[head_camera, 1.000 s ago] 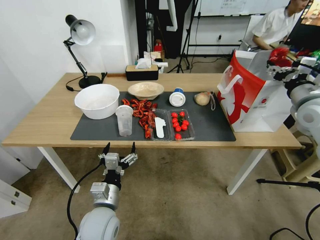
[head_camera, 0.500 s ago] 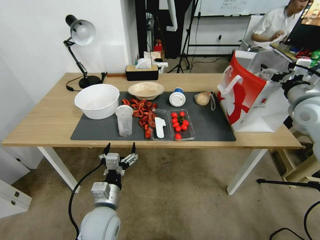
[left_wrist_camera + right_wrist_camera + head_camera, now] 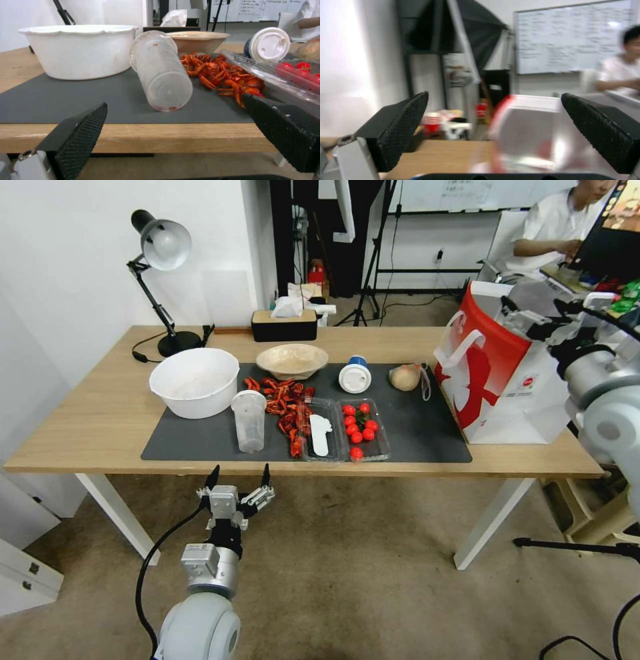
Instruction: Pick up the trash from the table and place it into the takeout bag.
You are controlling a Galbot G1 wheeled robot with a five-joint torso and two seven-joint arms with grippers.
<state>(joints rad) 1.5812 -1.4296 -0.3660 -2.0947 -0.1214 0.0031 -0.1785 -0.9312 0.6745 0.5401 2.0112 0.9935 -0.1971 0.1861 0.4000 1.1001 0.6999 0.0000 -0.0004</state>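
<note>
While the right gripper hangs at the upper right of the head view over the open mouth of the takeout bag, its fingers are spread apart with nothing between them; the bag stands upright at the right end of the table, and its inside cannot be made out. On the dark mat at mid frame, the clear plastic cup lies on its side, base toward the near table edge, apparently empty. Behind it sits the shallow beige bowl, rim up, and to its right the blue white-lidded cup and the tan wrapped lump, just beside the bag. A large white bowl sits left of centre, and a clear tray holds red cherry tomatoes. Low in the frame, below the table edge, the left gripper points toward the cup, fingers apart and empty.
</note>
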